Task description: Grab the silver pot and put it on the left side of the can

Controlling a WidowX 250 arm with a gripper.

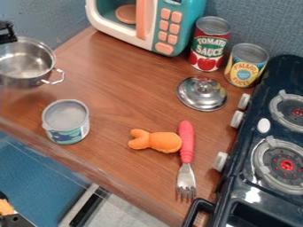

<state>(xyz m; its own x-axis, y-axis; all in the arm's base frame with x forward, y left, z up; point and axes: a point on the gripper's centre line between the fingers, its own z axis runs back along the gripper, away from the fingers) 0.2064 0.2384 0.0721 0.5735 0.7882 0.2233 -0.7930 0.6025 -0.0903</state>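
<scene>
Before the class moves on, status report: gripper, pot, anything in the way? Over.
Gripper at rim of silver pot, upper left. Pot upright, uncovered; lifted. Short can close by, possible bump risk.

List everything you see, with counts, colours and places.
Pot: one, silver, upper left
Low can: one, teal and grey, left
Tall can: one, red, beside microwave
Shorter can: one, yellow, near stove
Lid: one, silver, right of centre
Toy: one, orange, beside fork
Fork: one, red handle, lower centre
Microwave: one, teal and white, top
Stove: one, black, right
Counter: one, brown, middle
Unclear object: one, black and orange, lower-left corner
Gripper: one, black, upper-left edge
</scene>
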